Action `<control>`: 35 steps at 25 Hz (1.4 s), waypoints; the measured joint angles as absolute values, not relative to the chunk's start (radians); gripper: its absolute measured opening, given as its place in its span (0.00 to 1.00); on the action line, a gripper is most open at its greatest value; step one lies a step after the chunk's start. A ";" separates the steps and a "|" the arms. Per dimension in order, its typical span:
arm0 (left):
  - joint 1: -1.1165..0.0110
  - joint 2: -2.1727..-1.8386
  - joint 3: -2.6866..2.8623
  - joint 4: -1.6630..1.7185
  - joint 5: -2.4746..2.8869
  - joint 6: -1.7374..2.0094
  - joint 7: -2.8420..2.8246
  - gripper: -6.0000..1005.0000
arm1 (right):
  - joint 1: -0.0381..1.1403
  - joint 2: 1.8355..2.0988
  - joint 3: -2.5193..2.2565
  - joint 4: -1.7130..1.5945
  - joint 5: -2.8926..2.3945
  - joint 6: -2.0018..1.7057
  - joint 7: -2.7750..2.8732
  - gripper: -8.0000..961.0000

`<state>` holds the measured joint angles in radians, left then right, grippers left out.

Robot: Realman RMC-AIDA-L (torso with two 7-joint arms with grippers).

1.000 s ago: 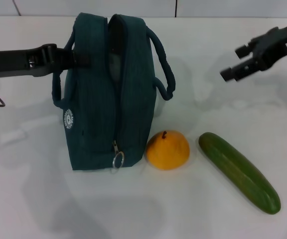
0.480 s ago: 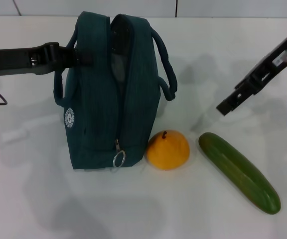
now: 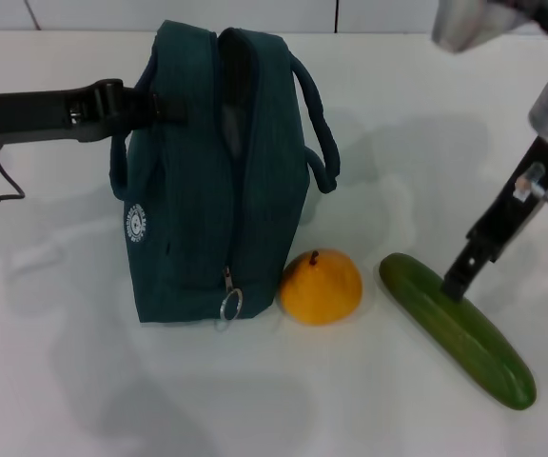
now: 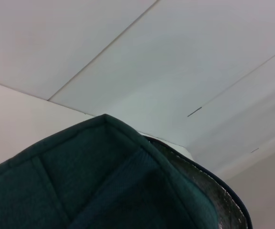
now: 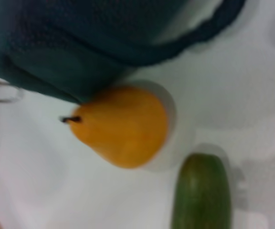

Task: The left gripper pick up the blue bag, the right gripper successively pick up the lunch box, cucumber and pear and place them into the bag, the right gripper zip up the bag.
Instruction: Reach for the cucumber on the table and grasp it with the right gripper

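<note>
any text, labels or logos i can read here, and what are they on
No text here is legible.
Round white logo on the side of the blue bag: too small to read.
Small pale tag on the arm of the right gripper, which is down at the cucumber: nothing readable.
The pear and the left gripper, at the bag's handle, carry no markings that show.

Lab-like bare white table (image 3: 84,381)

Blue bag (image 4: 94,181) fills lower frame, close up; padded corner uppermost; pale panelled wall behind
</note>
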<state>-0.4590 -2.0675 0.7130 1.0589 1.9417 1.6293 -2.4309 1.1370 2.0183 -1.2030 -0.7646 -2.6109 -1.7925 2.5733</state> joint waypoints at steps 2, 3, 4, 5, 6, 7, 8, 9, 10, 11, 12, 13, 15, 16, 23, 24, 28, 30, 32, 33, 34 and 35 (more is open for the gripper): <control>-0.459 -2.067 0.712 1.058 1.942 1.629 -2.431 0.06 | 1.138 2.022 -1.250 -0.763 -2.611 -1.773 2.587 0.91; -0.460 -2.068 0.712 1.057 1.942 1.628 -2.431 0.06 | 1.137 2.024 -1.281 -0.763 -2.608 -1.758 2.594 0.91; -0.461 -2.068 0.712 1.057 1.942 1.628 -2.431 0.06 | 1.137 2.025 -1.294 -0.762 -2.606 -1.752 2.597 0.91; -0.462 -2.068 0.712 1.057 1.942 1.628 -2.431 0.06 | 1.136 2.026 -1.307 -0.762 -2.604 -1.745 2.599 0.91; -0.463 -2.068 0.712 1.057 1.942 1.628 -2.431 0.06 | 1.136 2.026 -1.307 -0.762 -2.604 -1.745 2.599 0.91; -0.464 -2.068 0.712 1.057 1.942 1.628 -2.431 0.06 | 1.132 2.028 -1.338 -0.762 -2.594 -1.724 2.606 0.91; -0.465 -2.069 0.712 1.057 1.942 1.627 -2.431 0.06 | 1.130 2.028 -1.352 -0.761 -2.586 -1.715 2.609 0.91; -0.465 -2.069 0.712 1.057 1.942 1.627 -2.431 0.06 | 1.129 2.028 -1.363 -0.761 -2.578 -1.707 2.612 0.91; -0.466 -2.069 0.712 1.057 1.942 1.627 -2.431 0.06 | 1.129 2.028 -1.370 -0.761 -2.575 -1.703 2.613 0.91; -0.466 -2.069 0.712 1.057 1.942 1.626 -2.431 0.06 | 1.128 2.028 -1.387 -0.760 -2.568 -1.693 2.615 0.91; -0.466 -2.069 0.712 1.057 1.942 1.626 -2.431 0.06 | 1.128 2.028 -1.401 -0.760 -2.561 -1.686 2.617 0.90; -0.466 -2.069 0.712 1.057 1.942 1.625 -2.431 0.06 | 1.129 2.028 -1.414 -0.760 -2.554 -1.679 2.618 0.90; -0.466 -2.069 0.712 1.057 1.942 1.623 -2.431 0.06 | 1.128 2.028 -1.442 -0.760 -2.531 -1.667 2.620 0.90; -0.466 -2.070 0.712 1.057 1.943 1.620 -2.431 0.06 | 1.127 2.028 -1.455 -0.760 -2.520 -1.662 2.620 0.90; -0.468 -2.071 0.712 1.057 1.943 1.615 -2.431 0.06 | 1.130 2.028 -1.547 -0.760 -2.453 -1.629 2.632 0.90; -0.469 -2.071 0.712 1.057 1.943 1.614 -2.430 0.06 | 1.130 2.028 -1.554 -0.759 -2.448 -1.625 2.633 0.90; -0.470 -2.071 0.712 1.057 1.943 1.613 -2.429 0.06 | 1.129 2.028 -1.582 -0.748 -2.432 -1.611 2.634 0.90; -0.470 -2.071 0.712 1.057 1.943 1.612 -2.428 0.06 | 1.128 2.028 -1.588 -0.743 -2.429 -1.604 2.634 0.90; -0.471 -2.071 0.712 1.057 1.943 1.609 -2.425 0.06 | 1.127 2.028 -1.597 -0.728 -2.421 -1.594 2.634 0.89; -0.471 -2.072 0.712 1.057 1.943 1.607 -2.423 0.06 | 1.128 2.028 -1.602 -0.719 -2.415 -1.590 2.634 0.89; -0.471 -2.072 0.712 1.057 1.943 1.605 -2.422 0.06 | 1.128 2.028 -1.607 -0.710 -2.410 -1.586 2.634 0.88; -0.471 -2.073 0.712 1.057 1.943 1.603 -2.420 0.06 | 1.129 2.028 -1.617 -0.703 -2.403 -1.581 2.634 0.88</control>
